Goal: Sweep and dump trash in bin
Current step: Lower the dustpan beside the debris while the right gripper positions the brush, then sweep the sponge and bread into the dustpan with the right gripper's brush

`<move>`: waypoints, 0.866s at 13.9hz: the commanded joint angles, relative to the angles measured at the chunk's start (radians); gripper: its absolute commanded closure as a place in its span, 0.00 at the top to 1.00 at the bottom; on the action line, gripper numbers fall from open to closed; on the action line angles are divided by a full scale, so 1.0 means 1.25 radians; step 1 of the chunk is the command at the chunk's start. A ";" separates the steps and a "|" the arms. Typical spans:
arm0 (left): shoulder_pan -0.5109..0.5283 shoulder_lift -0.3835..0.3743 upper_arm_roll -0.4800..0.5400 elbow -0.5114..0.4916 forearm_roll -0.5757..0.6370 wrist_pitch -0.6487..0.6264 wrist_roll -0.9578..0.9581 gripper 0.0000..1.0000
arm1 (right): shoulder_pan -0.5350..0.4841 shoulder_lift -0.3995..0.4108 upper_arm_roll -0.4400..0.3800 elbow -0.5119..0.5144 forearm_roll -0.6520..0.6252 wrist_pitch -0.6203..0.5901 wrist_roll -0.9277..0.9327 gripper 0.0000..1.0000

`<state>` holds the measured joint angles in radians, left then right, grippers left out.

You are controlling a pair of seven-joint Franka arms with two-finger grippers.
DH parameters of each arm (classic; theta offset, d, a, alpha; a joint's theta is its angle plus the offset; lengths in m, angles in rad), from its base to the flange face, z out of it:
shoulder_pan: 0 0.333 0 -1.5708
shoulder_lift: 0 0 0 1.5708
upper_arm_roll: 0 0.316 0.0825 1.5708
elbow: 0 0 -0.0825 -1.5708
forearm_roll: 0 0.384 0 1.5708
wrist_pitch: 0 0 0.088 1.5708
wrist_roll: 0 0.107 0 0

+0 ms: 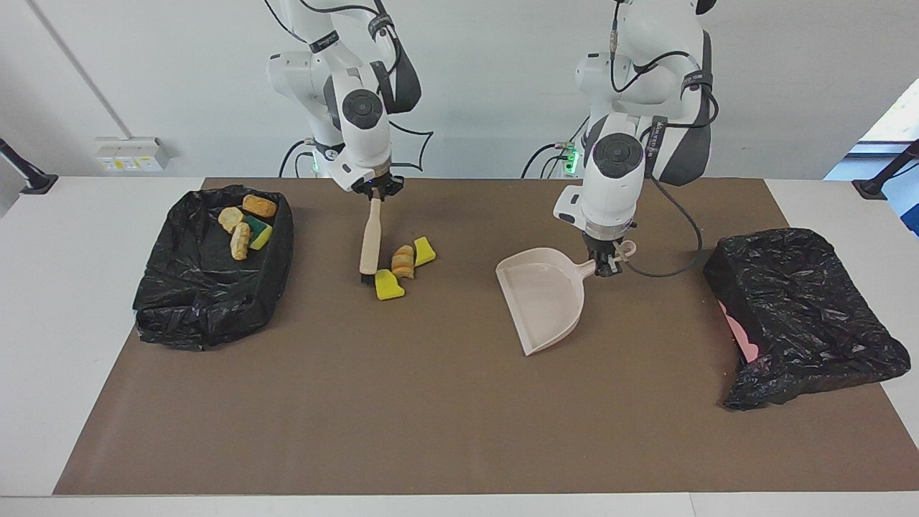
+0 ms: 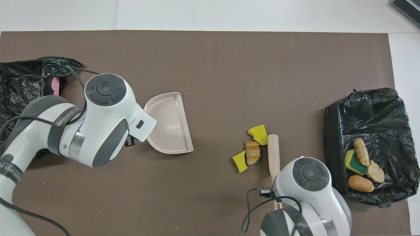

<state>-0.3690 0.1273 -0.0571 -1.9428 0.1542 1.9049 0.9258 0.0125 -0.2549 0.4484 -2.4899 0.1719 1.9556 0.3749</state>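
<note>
Facing view shows the right gripper [image 1: 376, 192] pinching the top of a brush [image 1: 370, 244], its jaws pressed against the pale, smooth handle; the dark bristle end rests on the brown mat [image 1: 445, 402] just beside the loose trash. The left gripper [image 1: 607, 264] clamps the handle of the beige dustpan [image 1: 542, 298], jaws closed onto it; the pan is smooth plastic, a rounded scoop with a flat open lip, lying on the mat toward the left arm's end.

Three scraps lie on the mat touching or nearly touching one another: two yellow sponge chunks [image 1: 424, 250] [image 1: 389, 285], porous and angular, and one tan ridged bread-like lump [image 1: 403, 261] between them. They sit between the brush and the dustpan, well apart from the pan.

Two bins lined with crinkled, glossy black plastic stand at the table's ends. The bin at the right arm's end [image 1: 208, 301] holds four scraps [image 1: 245, 222]: three tan lumps and one yellow-and-green sponge piece. The bin at the left arm's end [image 1: 804, 316] lies tilted, a pink edge showing at its mouth.
</note>
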 commanded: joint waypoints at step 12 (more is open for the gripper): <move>-0.102 -0.102 0.008 -0.213 -0.008 0.162 0.012 0.00 | 0.116 0.196 0.000 0.103 0.054 0.182 -0.045 0.00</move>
<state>-0.4788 0.0277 -0.0600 -2.1657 0.1540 2.0752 0.9253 0.1313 -0.0840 0.4486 -2.4244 0.2127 2.1644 0.3569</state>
